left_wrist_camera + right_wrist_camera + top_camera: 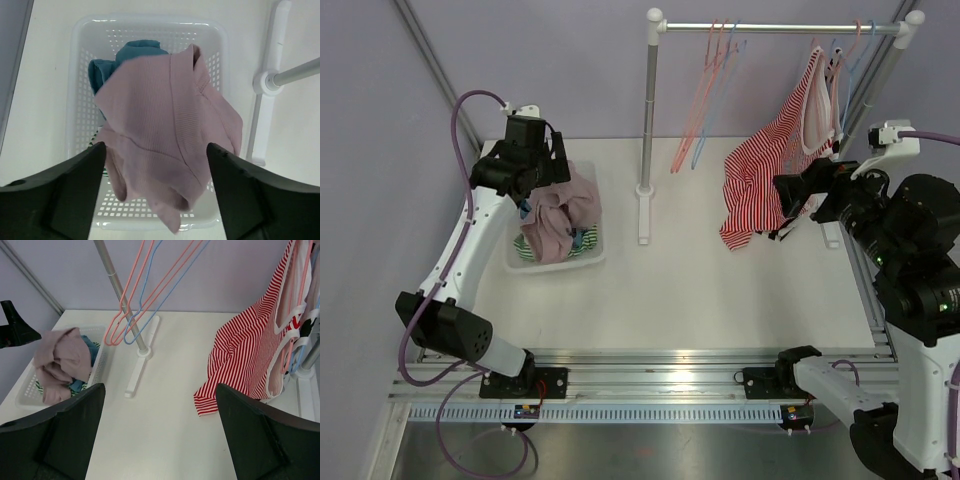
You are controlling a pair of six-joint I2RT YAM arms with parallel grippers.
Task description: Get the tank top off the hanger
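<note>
White table (pixel 700 290); tank top (pixel 760 180) hangs beside right hand (pixel 783 203).

- left arm (pixel 470 240): base at near-left of bench (pixel 700 290); runs fwd along left edge, wrist bent down nr far-left corner.
- left gripper (pixel 542 188): pts down; jaws spread wide, fingers (pixel 70 195) hold nothing.
- right arm (pixel 920 300): base at near-right; rises along right edge, wrist turned left.
- right gripper (pixel 785 200): raised, nr right edge, far half; jaws wide apart, fingers (pixel 260 440) hold nothing.
</note>
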